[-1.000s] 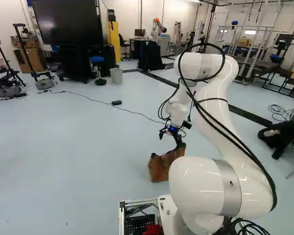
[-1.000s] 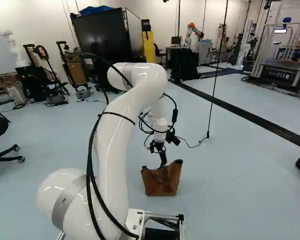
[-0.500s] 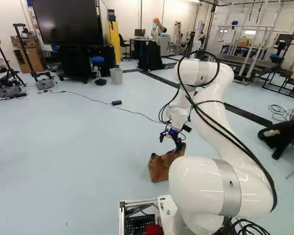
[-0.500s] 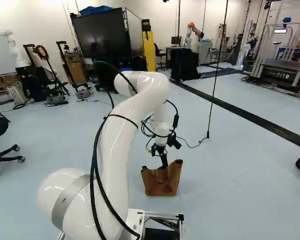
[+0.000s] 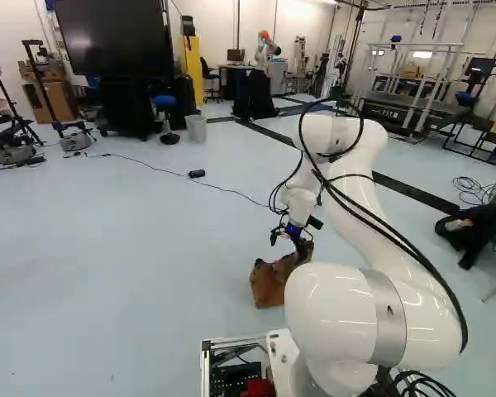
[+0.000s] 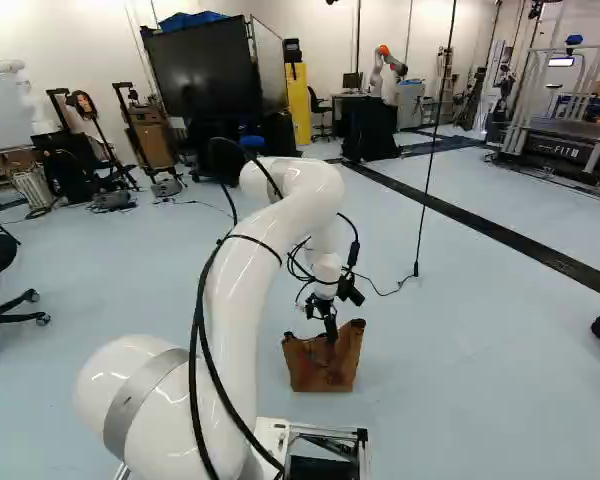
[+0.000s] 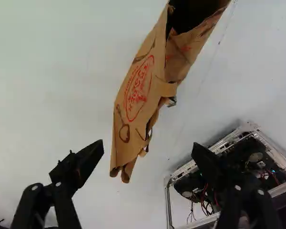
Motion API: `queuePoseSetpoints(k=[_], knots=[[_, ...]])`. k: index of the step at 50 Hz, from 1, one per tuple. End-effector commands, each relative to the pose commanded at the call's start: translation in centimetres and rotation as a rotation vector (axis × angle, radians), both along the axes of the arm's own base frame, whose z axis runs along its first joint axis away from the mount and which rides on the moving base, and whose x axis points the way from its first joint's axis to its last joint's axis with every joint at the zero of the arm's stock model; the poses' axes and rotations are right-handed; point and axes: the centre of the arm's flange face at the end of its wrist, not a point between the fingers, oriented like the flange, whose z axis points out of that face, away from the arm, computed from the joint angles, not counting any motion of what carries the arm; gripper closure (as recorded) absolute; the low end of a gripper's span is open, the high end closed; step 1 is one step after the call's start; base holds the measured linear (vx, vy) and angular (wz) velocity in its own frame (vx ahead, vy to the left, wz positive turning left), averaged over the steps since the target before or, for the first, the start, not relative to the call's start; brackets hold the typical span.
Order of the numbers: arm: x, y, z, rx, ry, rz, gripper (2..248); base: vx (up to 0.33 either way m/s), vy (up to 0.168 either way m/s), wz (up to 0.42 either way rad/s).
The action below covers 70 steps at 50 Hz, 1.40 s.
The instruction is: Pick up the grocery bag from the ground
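In wrist vw only, red print (image 7: 139, 88) on bag (image 7: 154, 93), pincer (image 5: 288, 242) spread

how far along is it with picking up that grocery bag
Getting over to the bag looks done: the gripper is near its top. Lining up the grasp seems in hand, with the fingers open. Left: closing on the bag and lifting it off the floor, where it rests.

The rounded white arm (image 6: 242, 320) carries black cables (image 6: 193, 350).
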Motion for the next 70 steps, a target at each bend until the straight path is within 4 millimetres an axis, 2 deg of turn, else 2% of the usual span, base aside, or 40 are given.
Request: queuePoseSetpoints(k=[40, 70], knots=[[0.3, -1.6, -6.2, 0.007, 0.021, -0.025, 3, 0.0, 0.0, 0.0], [0.4, -1.8, -10.8, 0.01, 0.031, -0.028, 3, 0.0, 0.0, 0.0]])
